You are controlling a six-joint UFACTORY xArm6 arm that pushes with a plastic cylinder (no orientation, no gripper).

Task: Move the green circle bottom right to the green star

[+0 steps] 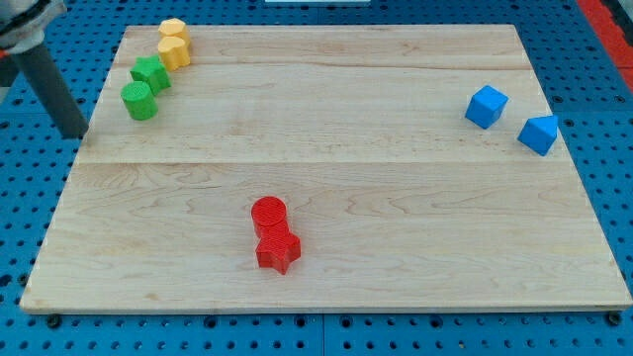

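My tip [75, 133] rests at the table's [396, 247] left edge, just left of the green circle [137, 100], which touches the green star [151, 73] below two yellow blocks [174, 44]. Two red blocks [274, 234] sit bottom centre; two blue blocks [512, 120] lie right. The rod carries no fingers.

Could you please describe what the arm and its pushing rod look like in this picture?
Only the rod shows: a straight, smooth, dark grey-black cylinder coming in from the view's top-left corner, under a blurred pale part with an orange-red patch. My tip ends bluntly, left of the green circle. No cables or markings show.
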